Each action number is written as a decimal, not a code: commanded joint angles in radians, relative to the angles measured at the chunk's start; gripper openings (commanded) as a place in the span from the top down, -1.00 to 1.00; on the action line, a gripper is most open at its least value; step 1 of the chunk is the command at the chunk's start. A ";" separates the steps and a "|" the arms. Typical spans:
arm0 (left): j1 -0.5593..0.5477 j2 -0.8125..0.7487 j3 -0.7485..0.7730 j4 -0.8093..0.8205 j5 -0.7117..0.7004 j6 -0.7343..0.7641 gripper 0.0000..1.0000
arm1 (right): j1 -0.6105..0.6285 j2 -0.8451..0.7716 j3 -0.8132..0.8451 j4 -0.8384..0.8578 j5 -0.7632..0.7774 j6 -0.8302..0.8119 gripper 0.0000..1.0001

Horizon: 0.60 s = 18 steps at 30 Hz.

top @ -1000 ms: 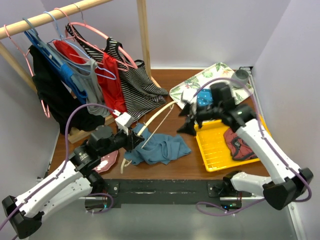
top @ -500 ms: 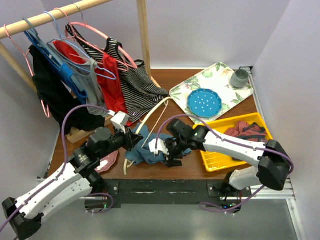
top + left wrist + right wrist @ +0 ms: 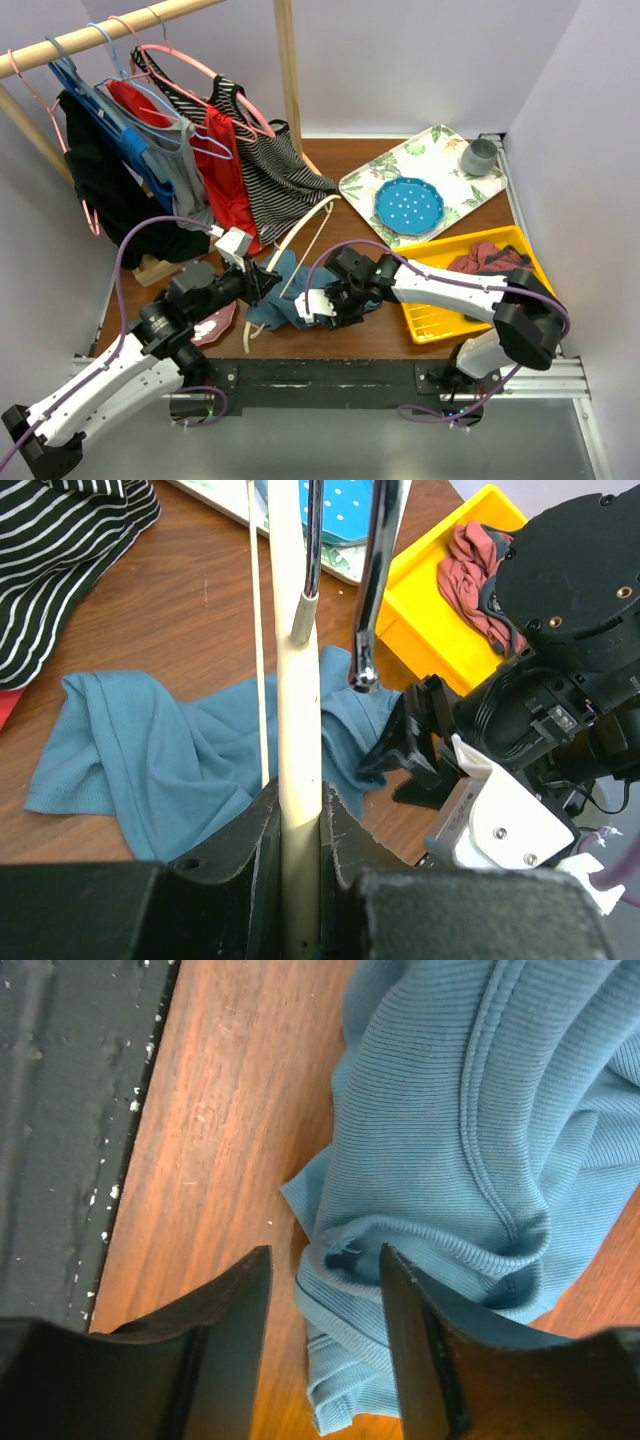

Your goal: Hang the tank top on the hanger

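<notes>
**Hanger clamped on the left, open fingers at the tank top on the right**

Clamps the left fingers (image 3: pixel 262 832) shut on the pale arm of the hanger (image 3: pixel 298 720), pressed snug against it from both sides. Points that hanger away from the left arm, out over the tank top (image 3: pixel 285 300) and on toward the flowered tray (image 3: pixel 360 185).

Shows the tank top crumpled on the brown tabletop (image 3: pixel 360 345), close to the near edge, between the two arms and near the yellow bin (image 3: pixel 425 315).

Holds the right fingers (image 3: pixel 232 1320) low at the edge of the cloth, clearly parted, a rolled fold of the hem between the tips. Cannot tell from the wrist view whether either tip actually presses on that fold. Has hold of nothing on this side.

Farther back on the tabletop: a blue plate (image 3: pixel 409 206) and a grey cup (image 3: pixel 478 156), both on the tray. In the bin, a bunched reddish cloth (image 3: pixel 490 260). At the left, striped, red, blue and black clothes (image 3: pixel 270 170) on pink and blue hangers along a wooden rail (image 3: pixel 100 35).
</notes>
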 commanded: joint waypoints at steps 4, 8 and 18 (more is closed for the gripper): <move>0.002 -0.038 0.014 -0.002 -0.012 0.036 1.00 | 0.005 0.002 0.037 -0.033 0.087 -0.042 0.76; 0.002 -0.066 0.019 -0.035 0.000 0.059 1.00 | -0.036 -0.058 0.028 -0.039 0.121 -0.054 1.00; 0.002 -0.080 0.036 -0.053 0.029 0.102 1.00 | -0.237 -0.166 0.168 -0.245 0.097 -0.167 1.00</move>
